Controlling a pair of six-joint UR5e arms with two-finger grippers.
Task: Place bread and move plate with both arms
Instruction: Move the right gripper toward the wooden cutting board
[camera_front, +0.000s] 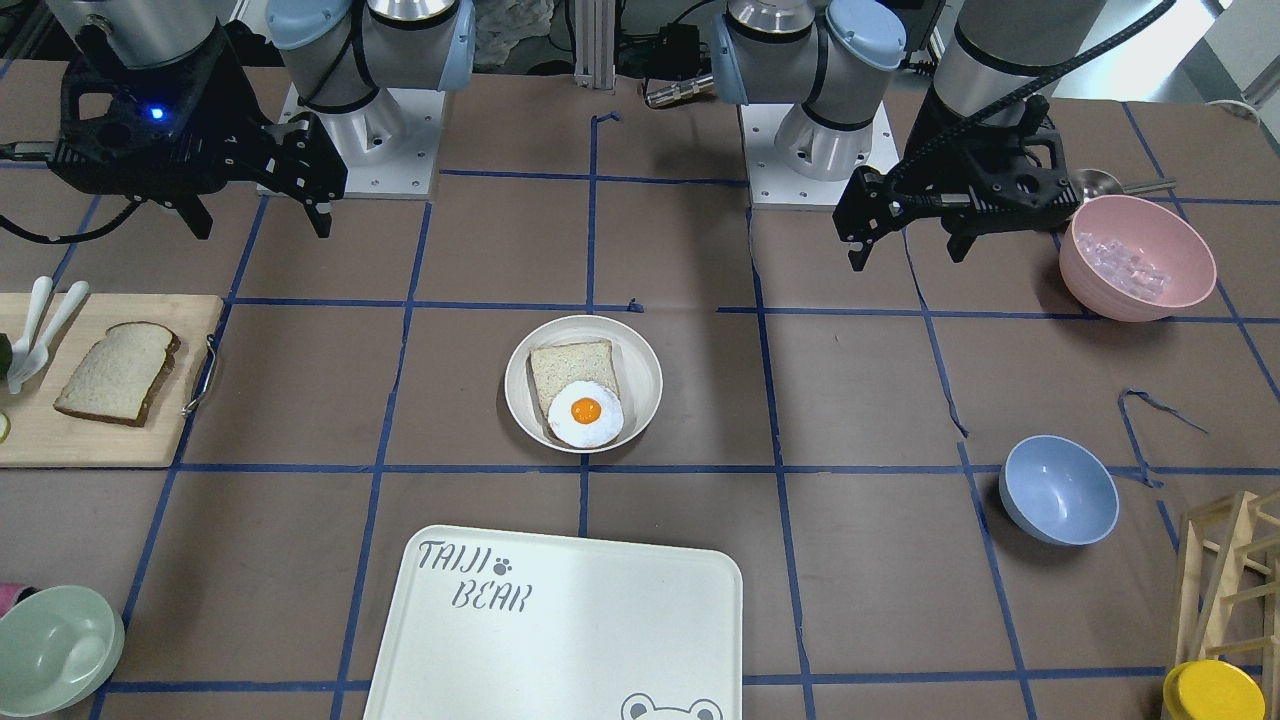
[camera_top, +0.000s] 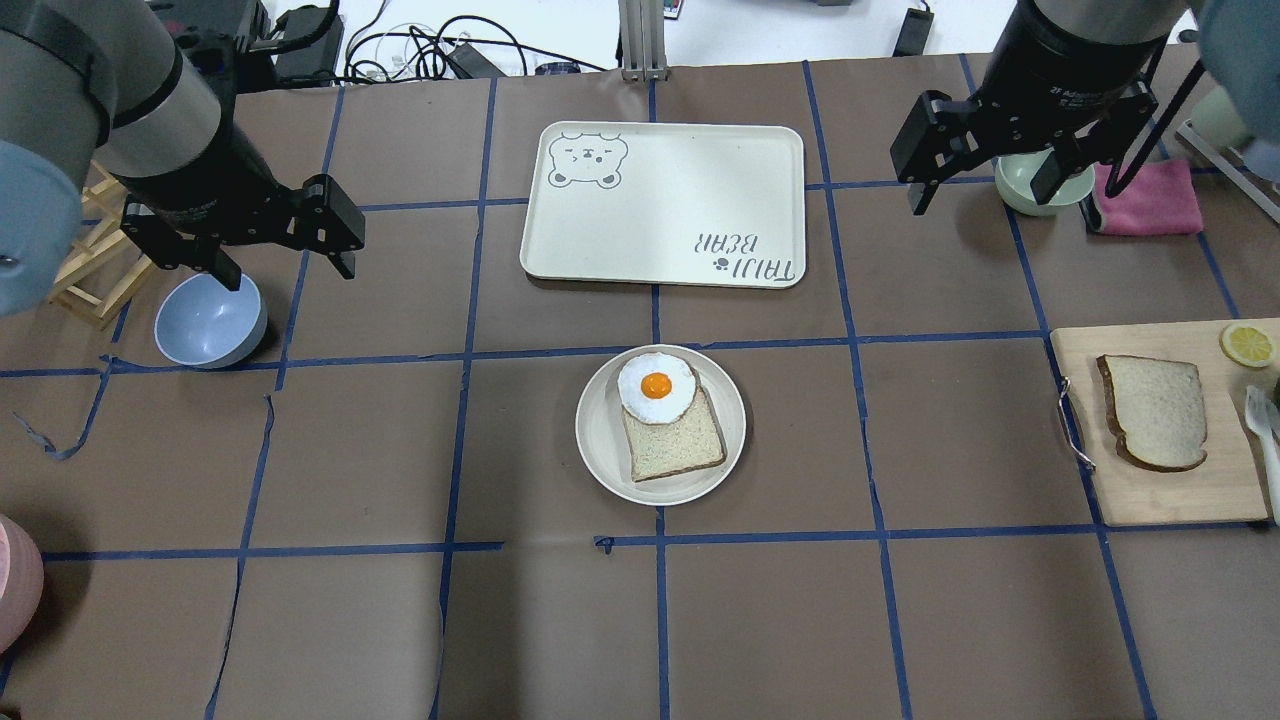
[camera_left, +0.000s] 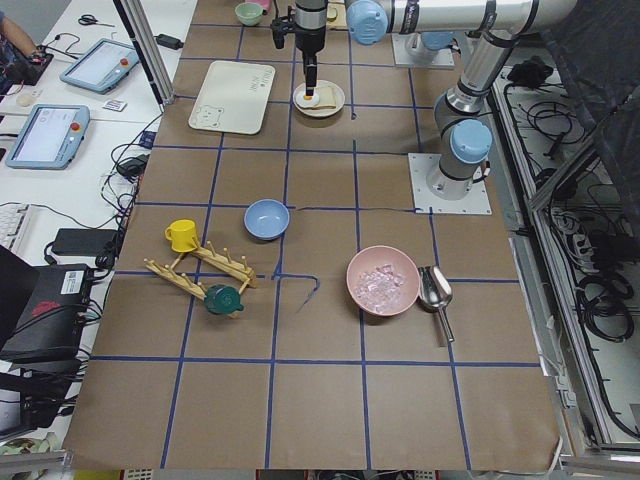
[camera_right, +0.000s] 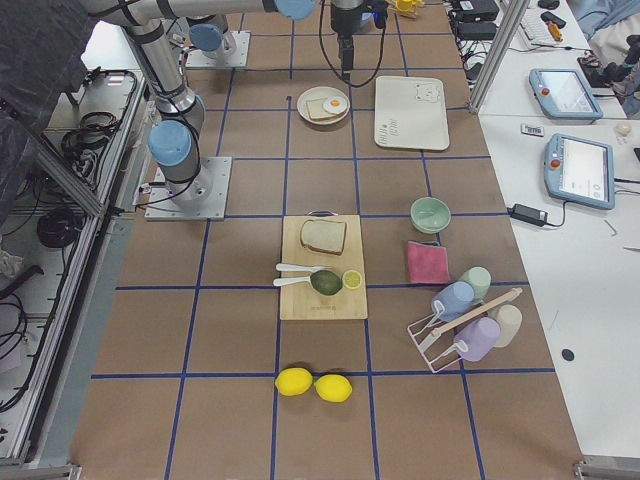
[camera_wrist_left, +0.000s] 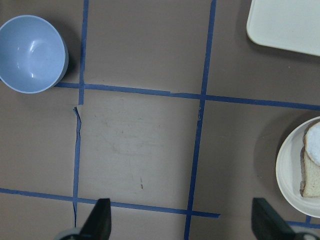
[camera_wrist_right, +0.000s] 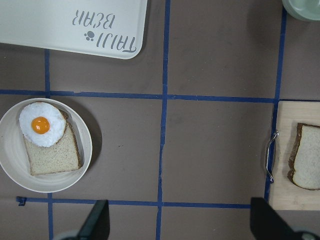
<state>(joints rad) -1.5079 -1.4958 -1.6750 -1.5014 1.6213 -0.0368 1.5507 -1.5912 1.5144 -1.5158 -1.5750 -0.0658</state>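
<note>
The bread (camera_top: 1155, 410), a dark-crusted slice with a domed edge, lies on a wooden cutting board (camera_top: 1170, 490) at the table's right; it also shows in the front view (camera_front: 118, 372) and the right wrist view (camera_wrist_right: 305, 170). The plate (camera_top: 595, 440) sits mid-table and holds a squarer pale slice (camera_top: 675, 440) with a fried egg (camera_top: 655, 387) on it. My left gripper (camera_top: 288, 268) is open and empty, high above the table's left. My right gripper (camera_top: 980, 198) is open and empty, high at the far right, apart from the bread.
The white TAIJI BEAR tray (camera_top: 665, 205) lies beyond the plate. A blue bowl (camera_top: 210, 320) and a wooden rack (camera_top: 95, 270) are under the left arm. A pale green bowl (camera_top: 1040, 185) and a pink cloth (camera_top: 1150, 197) are by the right gripper. A pink bowl (camera_front: 1137, 258) is near the left base.
</note>
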